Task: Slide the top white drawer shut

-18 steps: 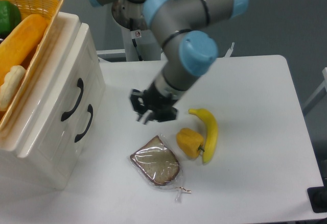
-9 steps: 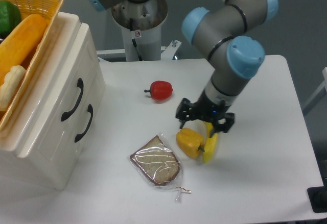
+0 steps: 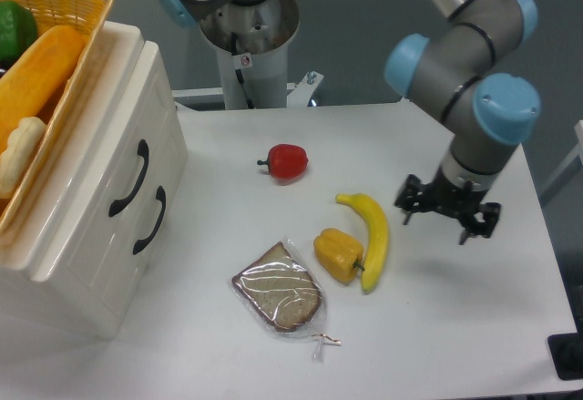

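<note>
Top white drawer (image 3: 102,170) at the left table edge, front flush with the cabinet (image 3: 82,263), black handle (image 3: 129,178) above the lower drawer's. Gripper (image 3: 446,220) well apart from it, over bare table (image 3: 455,318) near the right edge, fingers spread, nothing between them. Banana (image 3: 373,236), yellow pepper (image 3: 338,254), wrapped bread (image 3: 277,298) and red pepper (image 3: 287,161) strewn mid-table, between gripper and cabinet.
</note>
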Action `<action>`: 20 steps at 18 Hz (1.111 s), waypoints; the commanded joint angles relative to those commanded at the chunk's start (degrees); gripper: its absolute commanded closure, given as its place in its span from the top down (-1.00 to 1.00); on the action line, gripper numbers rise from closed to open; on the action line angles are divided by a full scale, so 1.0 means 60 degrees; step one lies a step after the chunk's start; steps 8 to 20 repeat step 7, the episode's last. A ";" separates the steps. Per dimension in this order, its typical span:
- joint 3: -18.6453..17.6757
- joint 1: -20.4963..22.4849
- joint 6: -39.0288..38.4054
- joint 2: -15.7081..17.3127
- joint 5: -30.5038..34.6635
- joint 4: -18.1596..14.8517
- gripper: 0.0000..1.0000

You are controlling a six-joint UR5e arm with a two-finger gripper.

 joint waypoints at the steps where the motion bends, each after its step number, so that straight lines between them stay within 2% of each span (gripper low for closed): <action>1: 0.0088 0.0058 0.0543 -0.0132 0.0177 0.0146 1.00; 3: 0.0366 0.0219 0.1379 -0.0294 0.0193 0.0280 1.00; 7: 0.0440 0.0293 0.3153 -0.0411 0.0208 0.0280 1.00; 20: 0.0440 0.0293 0.3153 -0.0411 0.0208 0.0280 1.00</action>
